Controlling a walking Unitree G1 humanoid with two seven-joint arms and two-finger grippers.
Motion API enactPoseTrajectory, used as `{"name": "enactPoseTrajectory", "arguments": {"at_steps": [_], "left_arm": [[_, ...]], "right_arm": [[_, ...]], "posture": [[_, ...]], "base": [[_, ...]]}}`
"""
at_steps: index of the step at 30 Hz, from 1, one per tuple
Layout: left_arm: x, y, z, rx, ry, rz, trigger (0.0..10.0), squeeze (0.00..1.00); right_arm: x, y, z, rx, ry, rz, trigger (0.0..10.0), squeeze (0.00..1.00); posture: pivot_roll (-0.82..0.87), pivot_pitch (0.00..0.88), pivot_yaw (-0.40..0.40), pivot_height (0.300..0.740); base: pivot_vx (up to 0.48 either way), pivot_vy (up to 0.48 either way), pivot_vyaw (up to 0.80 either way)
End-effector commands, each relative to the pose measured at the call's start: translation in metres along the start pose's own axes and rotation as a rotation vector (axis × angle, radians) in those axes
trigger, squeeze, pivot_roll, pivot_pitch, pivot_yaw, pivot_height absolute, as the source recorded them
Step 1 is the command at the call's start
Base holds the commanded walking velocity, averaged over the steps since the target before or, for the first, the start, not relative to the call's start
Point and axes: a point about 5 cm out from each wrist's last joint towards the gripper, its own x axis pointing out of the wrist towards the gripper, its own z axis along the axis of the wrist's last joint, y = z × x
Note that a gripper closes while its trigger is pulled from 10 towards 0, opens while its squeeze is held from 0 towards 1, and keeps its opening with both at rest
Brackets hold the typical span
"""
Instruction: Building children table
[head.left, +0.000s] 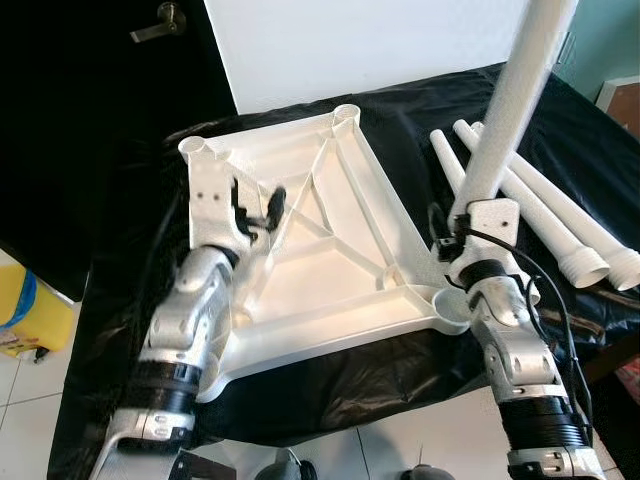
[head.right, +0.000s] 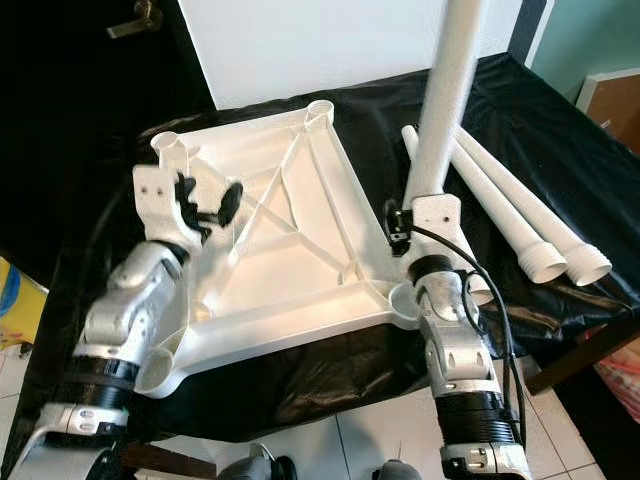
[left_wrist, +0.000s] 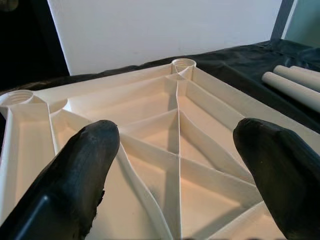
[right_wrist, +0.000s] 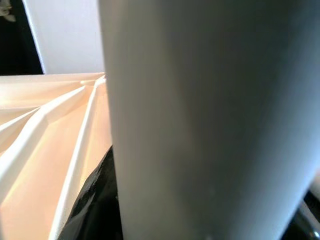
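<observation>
I see a white plastic tabletop (head.left: 320, 240) lying upside down at frame centre, ribs up, round sockets at its corners. One white leg (head.left: 510, 110) stands nearly upright at its right corner. More white legs (head.left: 560, 225) lie at right.

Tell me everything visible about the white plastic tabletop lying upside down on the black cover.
The white plastic tabletop lies underside up on the black cover, roughly square, with raised ribs crossing between its corners. Round threaded sockets sit at the corners. The open left gripper hovers over its ribbed left side. At its near right corner the right gripper holds a white table leg upright.
</observation>
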Motion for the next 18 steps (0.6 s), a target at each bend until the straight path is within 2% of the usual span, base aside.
{"name": "enactPoseTrajectory", "arguments": {"at_steps": [1,7,18], "left_arm": [[-0.001,0.001,0.001,0.021,-0.018,0.088,10.0,0.00],[-0.010,-0.007,-0.001,0.026,-0.050,0.088,10.0,0.00],[-0.019,-0.024,0.004,0.005,-0.125,0.039,10.0,0.00]], "right_arm": [[-0.001,0.002,0.005,0.008,-0.031,0.002,10.0,0.00],[-0.010,0.001,0.009,0.016,-0.073,-0.008,10.0,0.00],[-0.024,0.008,0.016,0.058,-0.135,0.014,10.0,0.00]], "posture": [[-0.06,0.065,0.068,0.740],[-0.06,0.076,0.073,0.740],[-0.06,0.089,0.086,0.740]], "base": [[0.000,0.000,0.00],[0.000,0.000,0.00],[0.000,0.000,0.00]]}}
